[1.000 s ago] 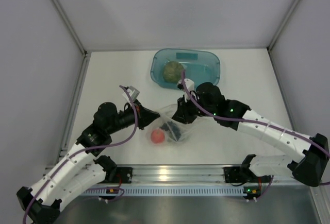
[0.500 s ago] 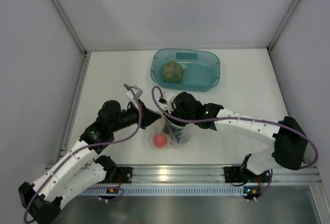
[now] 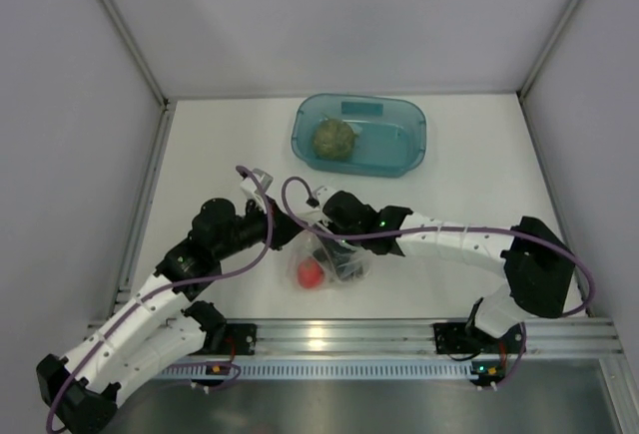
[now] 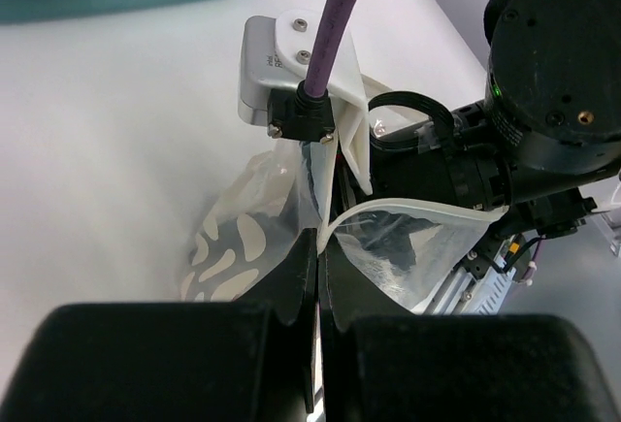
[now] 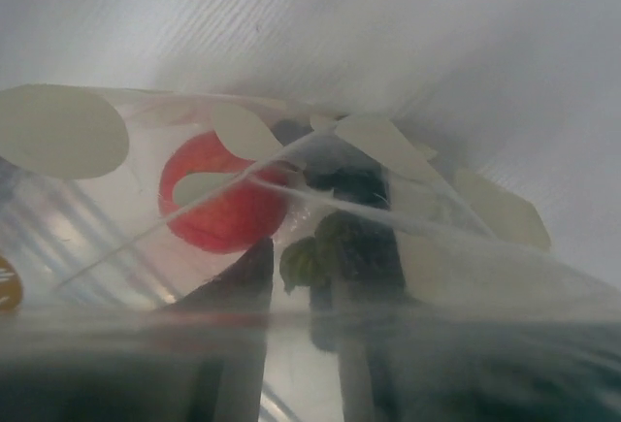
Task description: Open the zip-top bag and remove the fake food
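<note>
"Top external view, entry one?"

"Zip-top bag: a clear, crinkly plastic pouch with pale leaf-shaped patches. It lies on the white table between the two arms, close to their grippers and well apart from the tray. Its mouth stands open."

"Contents?"

"Two pieces of fake food are inside. One is a small red round toy fruit, on the side nearer the left arm. The other is a dark toy grape bunch, just beside it toward the right arm. The third piece, a larger olive-green leafy ball, is outside the bag, sitting in the teal translucent plastic tray at the far side of the table."

"Left gripper?"

"Left wrist view shows the black fingers pressed together, clenched on the pouch's white-edged rim. The rim comes out from between the tips and curves away, which holds that side of the mouth up."

"Right gripper?"

"It reaches down into the open mouth from the far-right side. The right wrist view is blurred by plastic, but its two dark fingers stand parted. The red fruit lies beyond one finger, and the grape bunch, with a bit of green, lies just beyond the other. Nothing shows clamped between them — whether a finger touches the grapes cannot be told."
</note>
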You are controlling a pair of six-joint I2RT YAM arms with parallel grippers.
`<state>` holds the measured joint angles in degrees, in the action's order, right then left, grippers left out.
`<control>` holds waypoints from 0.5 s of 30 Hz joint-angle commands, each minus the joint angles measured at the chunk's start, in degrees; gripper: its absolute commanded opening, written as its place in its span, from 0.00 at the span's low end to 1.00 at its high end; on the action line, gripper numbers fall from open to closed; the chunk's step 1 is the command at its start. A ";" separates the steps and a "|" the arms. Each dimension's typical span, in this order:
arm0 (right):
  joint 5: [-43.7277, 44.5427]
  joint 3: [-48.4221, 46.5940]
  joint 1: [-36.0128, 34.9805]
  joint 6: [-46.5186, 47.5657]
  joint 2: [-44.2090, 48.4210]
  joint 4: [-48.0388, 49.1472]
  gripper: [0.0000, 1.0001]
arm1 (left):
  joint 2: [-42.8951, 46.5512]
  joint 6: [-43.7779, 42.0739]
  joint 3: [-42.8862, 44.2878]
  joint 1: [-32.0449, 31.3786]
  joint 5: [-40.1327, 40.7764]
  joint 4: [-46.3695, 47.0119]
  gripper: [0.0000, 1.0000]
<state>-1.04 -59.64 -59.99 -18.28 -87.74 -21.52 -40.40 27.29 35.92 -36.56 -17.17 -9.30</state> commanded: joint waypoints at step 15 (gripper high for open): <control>13.25 -1.44 -5.40 -6.24 -8.32 -5.90 0.54 | 1.21 0.93 -3.84 -0.18 1.35 0.86 0.00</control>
<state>9.13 -59.68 -63.94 -23.11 -94.98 -25.93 -39.42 28.21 31.97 -36.56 -15.77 -10.55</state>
